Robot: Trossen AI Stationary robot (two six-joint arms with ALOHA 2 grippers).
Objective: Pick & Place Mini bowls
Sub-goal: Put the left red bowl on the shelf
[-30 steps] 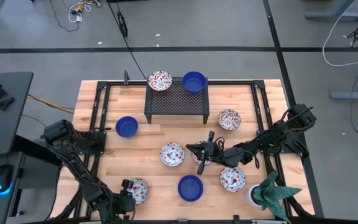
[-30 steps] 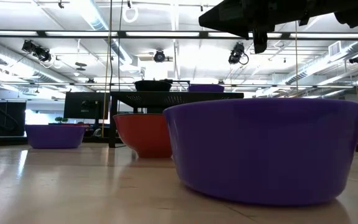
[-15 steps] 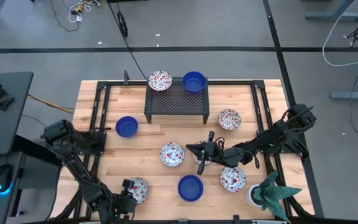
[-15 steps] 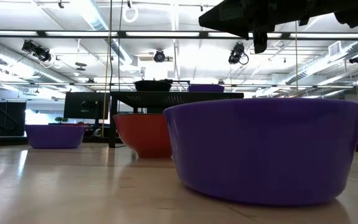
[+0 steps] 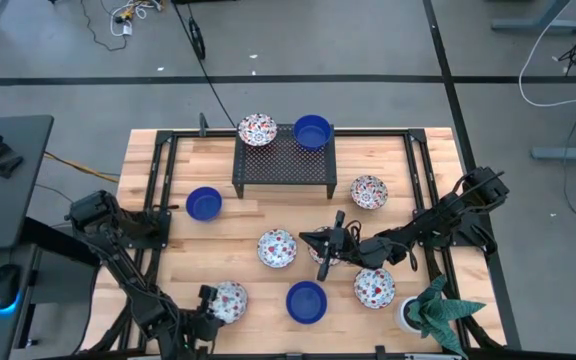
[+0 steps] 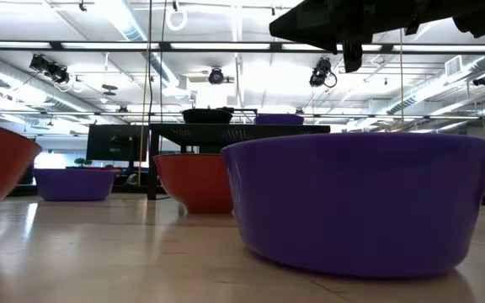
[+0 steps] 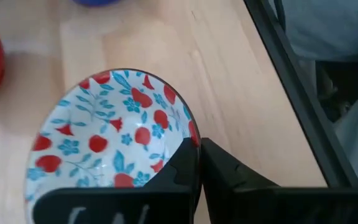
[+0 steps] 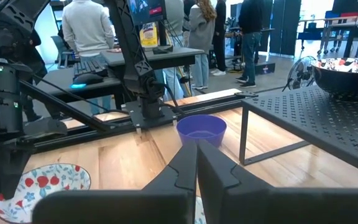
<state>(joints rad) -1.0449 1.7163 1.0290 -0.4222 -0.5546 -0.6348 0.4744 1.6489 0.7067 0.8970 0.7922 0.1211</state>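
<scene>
- L gripper (image 5: 211, 305), table's 7 o'clock corner: clamped on rim of a floral bowl (image 5: 229, 299), red-and-blue flowers on white inside, nothing in it.
- Blue bowl (image 5: 204, 204) at 9 o'clock, empty.
- Black mesh rack (image 5: 284, 158) at 12: one floral (image 5: 257, 129) and one blue bowl (image 5: 312, 131) on top.
- Centre: floral bowl (image 5: 277, 248); blue one (image 5: 306, 301) at 6.
- R gripper (image 5: 325, 248) mid-table, fingers pinched together, holding nothing.
- Floral bowls at 2 (image 5: 369, 191) and 5 (image 5: 375, 287).
</scene>
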